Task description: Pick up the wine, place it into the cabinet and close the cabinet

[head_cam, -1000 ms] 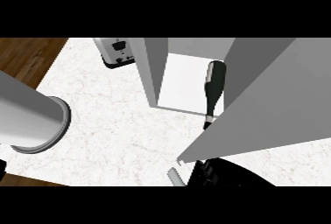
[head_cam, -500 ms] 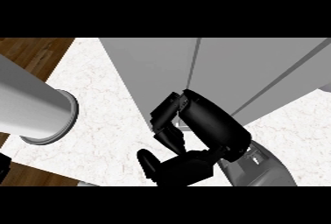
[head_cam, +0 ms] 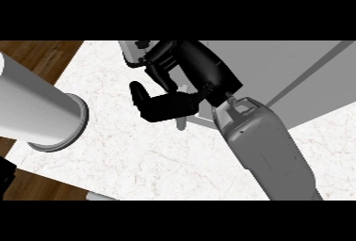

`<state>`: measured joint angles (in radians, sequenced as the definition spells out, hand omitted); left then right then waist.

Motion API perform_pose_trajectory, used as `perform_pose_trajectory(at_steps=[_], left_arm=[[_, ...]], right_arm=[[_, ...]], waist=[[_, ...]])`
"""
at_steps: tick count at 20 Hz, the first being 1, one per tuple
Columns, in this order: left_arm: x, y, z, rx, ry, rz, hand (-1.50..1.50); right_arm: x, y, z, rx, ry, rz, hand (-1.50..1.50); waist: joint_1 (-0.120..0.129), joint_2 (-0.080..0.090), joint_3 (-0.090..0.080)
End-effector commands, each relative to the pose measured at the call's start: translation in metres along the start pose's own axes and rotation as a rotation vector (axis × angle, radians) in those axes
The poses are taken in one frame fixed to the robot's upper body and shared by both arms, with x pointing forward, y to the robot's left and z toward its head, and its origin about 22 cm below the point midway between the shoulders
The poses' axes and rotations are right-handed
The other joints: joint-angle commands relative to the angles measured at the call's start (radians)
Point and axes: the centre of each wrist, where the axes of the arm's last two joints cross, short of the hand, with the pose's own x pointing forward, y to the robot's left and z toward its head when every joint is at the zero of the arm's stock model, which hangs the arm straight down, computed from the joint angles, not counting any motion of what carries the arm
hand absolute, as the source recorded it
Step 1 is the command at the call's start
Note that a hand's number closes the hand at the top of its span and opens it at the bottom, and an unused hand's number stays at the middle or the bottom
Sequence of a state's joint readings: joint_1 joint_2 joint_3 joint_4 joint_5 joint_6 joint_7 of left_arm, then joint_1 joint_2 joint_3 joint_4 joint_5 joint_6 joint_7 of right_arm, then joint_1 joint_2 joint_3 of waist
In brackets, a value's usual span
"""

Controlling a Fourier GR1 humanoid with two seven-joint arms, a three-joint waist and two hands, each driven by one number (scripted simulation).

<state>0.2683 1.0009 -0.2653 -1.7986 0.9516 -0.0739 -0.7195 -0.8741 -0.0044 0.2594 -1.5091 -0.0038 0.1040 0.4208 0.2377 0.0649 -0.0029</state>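
From the lower right, the right hand point(head_cam: 182, 75) lay with fingers relaxed and holding nothing against the grey cabinet point(head_cam: 278, 70) at upper centre, above the white counter point(head_cam: 139, 146). The wine was hidden, presumably inside.

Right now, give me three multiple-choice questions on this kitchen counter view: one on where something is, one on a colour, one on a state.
1. Where is the right robot hand?
A. in front of the grey cabinet
B. on the wood floor
C. at the view's lower left

2. What colour is the counter?
A. black
B. white marbled
C. green

3. Is the wine visible?
A. yes, on the counter
B. yes, on the floor
C. no

Answers: 1 A, the robot hand overlaps the cabinet front; 2 B, pale veined top; 3 C, no bottle shows anywhere.
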Motion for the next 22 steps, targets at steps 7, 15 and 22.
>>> perform_pose_trajectory(at_steps=[7, 15, 22], left_arm=[[-0.007, 0.001, 0.002, 0.012, 0.008, 0.001, 1.5], [-0.007, 0.003, 0.001, 0.039, 0.008, -0.004, 1.5], [-0.01, 0.004, 0.005, 0.062, 0.006, 0.003, 1.5]], right_arm=[[-0.014, -0.034, -0.036, -0.141, 0.099, -0.197, 1.5], [-0.046, -0.057, -0.026, -0.175, 0.203, -0.159, 1.5], [-0.066, -0.068, -0.015, -0.147, 0.183, -0.159, 1.5]], waist=[[-0.011, 0.014, -0.003], [-0.052, 0.018, -0.001], [-0.075, 0.023, 0.0]])
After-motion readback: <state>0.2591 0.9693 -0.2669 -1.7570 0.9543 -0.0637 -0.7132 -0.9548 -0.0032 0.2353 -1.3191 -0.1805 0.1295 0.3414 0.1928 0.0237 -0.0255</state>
